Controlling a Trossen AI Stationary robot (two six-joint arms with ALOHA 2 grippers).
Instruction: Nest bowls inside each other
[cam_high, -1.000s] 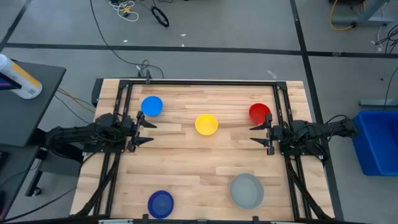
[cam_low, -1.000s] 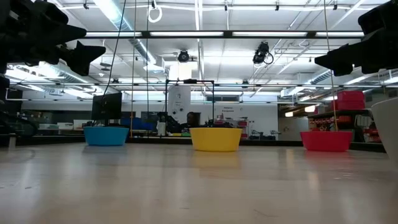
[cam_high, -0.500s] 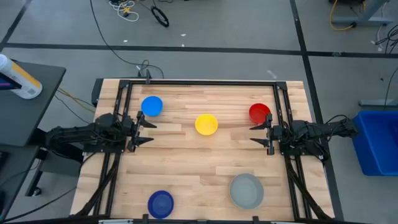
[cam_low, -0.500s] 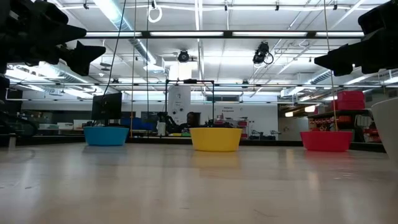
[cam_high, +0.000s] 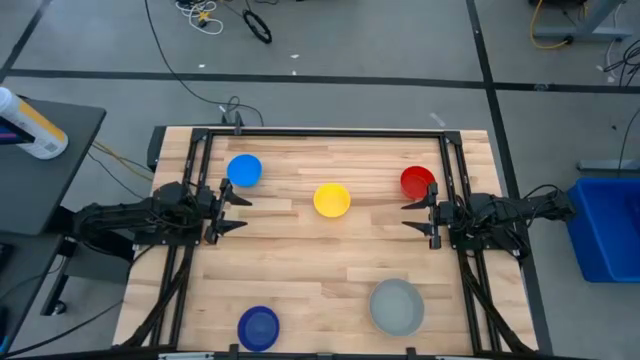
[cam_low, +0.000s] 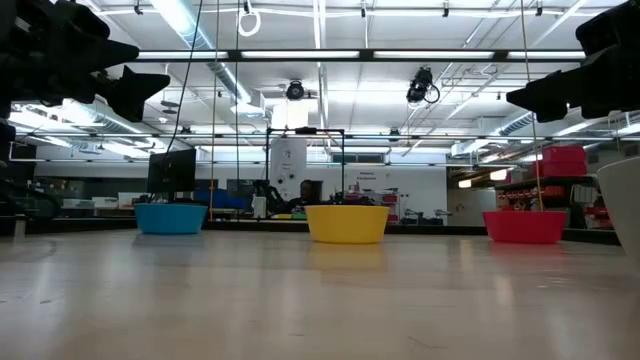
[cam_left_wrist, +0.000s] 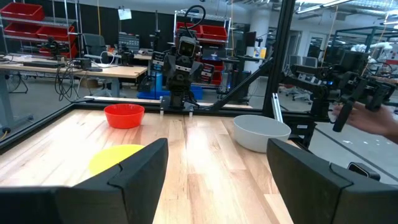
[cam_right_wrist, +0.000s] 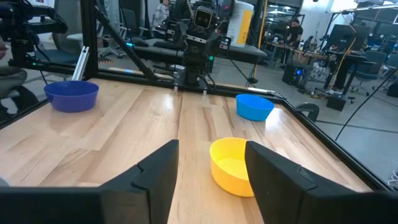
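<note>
Five bowls stand apart, each upright on its base on the wooden table (cam_high: 300, 250). The light blue bowl (cam_high: 244, 170) is far left, the yellow bowl (cam_high: 332, 200) in the middle, and the red bowl (cam_high: 418, 182) far right. The dark blue bowl (cam_high: 259, 326) is near left and the larger grey bowl (cam_high: 397, 306) near right. My left gripper (cam_high: 240, 207) hangs open and level at the left edge, just nearer than the light blue bowl. My right gripper (cam_high: 410, 212) hangs open and level at the right edge, just nearer than the red bowl. Neither holds anything.
Black frame rails (cam_high: 320, 131) run along the table's far, left and right sides. Bare wood lies between the yellow bowl and the two near bowls. A blue bin (cam_high: 608, 225) stands off the table at right. A person's hand (cam_left_wrist: 373, 119) shows beyond the table in the left wrist view.
</note>
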